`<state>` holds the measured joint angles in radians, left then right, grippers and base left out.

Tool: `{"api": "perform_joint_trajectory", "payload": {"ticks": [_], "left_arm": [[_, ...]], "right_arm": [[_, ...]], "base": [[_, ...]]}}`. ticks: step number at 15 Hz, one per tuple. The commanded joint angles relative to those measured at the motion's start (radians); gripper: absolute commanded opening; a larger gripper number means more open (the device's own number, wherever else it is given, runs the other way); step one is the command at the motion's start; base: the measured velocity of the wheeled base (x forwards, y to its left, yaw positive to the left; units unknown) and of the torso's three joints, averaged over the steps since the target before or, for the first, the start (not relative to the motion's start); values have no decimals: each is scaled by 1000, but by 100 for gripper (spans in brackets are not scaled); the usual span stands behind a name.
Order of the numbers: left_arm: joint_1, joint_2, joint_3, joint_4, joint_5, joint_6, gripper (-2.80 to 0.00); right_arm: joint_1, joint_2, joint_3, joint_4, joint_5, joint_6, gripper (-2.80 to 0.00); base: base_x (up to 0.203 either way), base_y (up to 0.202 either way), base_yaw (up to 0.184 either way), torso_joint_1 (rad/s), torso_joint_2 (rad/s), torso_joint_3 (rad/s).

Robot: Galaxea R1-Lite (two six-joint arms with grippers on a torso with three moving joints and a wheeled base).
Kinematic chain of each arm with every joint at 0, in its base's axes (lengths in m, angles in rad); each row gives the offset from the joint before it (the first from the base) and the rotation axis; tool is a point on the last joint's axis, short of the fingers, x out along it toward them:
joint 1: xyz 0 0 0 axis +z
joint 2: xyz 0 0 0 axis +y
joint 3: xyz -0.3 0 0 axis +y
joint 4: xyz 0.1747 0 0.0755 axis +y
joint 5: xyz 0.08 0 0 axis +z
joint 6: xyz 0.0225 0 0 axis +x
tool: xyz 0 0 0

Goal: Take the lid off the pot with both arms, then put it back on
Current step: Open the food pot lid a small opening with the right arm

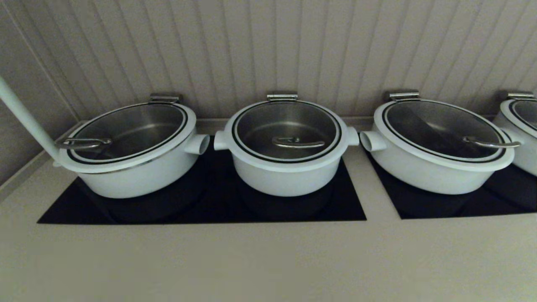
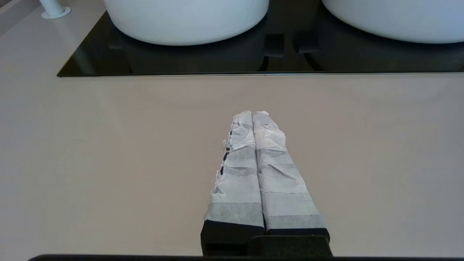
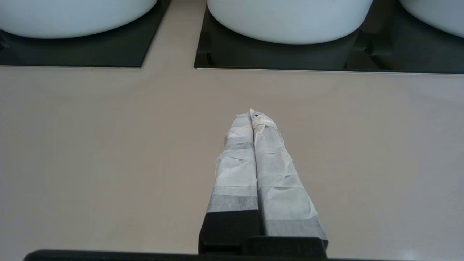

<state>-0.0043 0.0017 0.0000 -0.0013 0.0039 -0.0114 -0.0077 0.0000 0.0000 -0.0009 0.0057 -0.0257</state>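
The pot point(image 1: 285, 178) stands in the middle of the row on a black cooktop, with a short white stub handle on each side. The lid point(image 1: 268, 126) sits closed on it, its curved steel handle point(image 1: 298, 143) at the centre. Neither arm shows in the head view. My left gripper point(image 2: 252, 113) is shut and empty over the beige counter, in front of the cooktop; the left-hand pot's wall point(image 2: 395, 18) shows ahead of it. My right gripper point(image 3: 250, 114) is shut and empty over the counter too, with the right-hand pot's wall point(image 3: 72, 18) ahead of it.
A wider white pot point(image 1: 134, 172) with a glass lid stands left of the pot and another point(image 1: 436, 167) to the right on a second cooktop point(image 1: 453, 205). A further pot point(image 1: 522, 126) is at the far right. A white post point(image 1: 25, 117) rises at the left. A panelled wall stands behind.
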Motion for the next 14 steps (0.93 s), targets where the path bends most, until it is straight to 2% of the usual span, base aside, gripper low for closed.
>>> {"api": "perform_joint_trajectory", "payload": {"ticks": [1,14], "left_arm": [[0,0,0,0,1,-1,-280],[0,0,0,0,1,1,-280]], "right_arm": [[0,2,0,1,0,0,-280],[0,2,0,-1,0,-4,-280]], "base": [[0,0,0,0,0,0],[0,0,0,0,0,0]]}}
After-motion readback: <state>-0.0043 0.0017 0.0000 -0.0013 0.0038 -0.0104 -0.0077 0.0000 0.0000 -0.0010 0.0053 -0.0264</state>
